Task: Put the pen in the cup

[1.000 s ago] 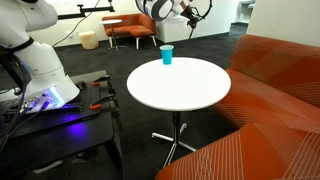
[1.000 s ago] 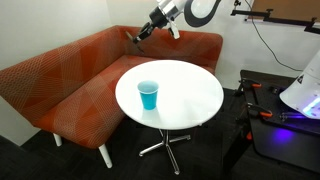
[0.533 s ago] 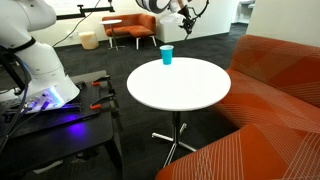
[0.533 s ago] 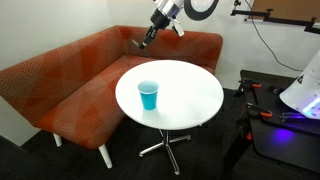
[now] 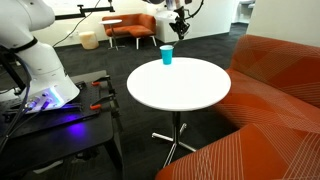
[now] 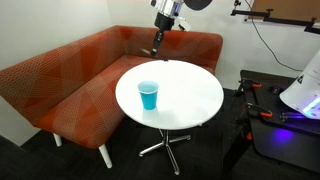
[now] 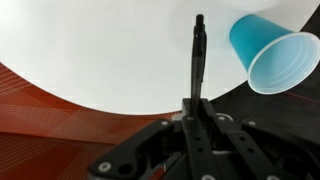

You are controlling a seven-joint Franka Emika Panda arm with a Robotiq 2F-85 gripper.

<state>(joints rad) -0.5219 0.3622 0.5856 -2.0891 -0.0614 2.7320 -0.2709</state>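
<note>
One pen (image 5: 181, 30) pinched in the claw (image 5: 179, 20), in an exterior view; cup (image 5: 166, 55) below the claw, apart; in an exterior view, cup (image 6: 148, 95) on the table (image 6: 195, 100); wrist view: cup beside pen tip; carrying step, likely; next, centre tip over mouth.

A round white table (image 6: 195, 108) carries 1 upright blue cup (image 6: 148, 96), toward 9 o'clock from the tabletop's centre.
</note>
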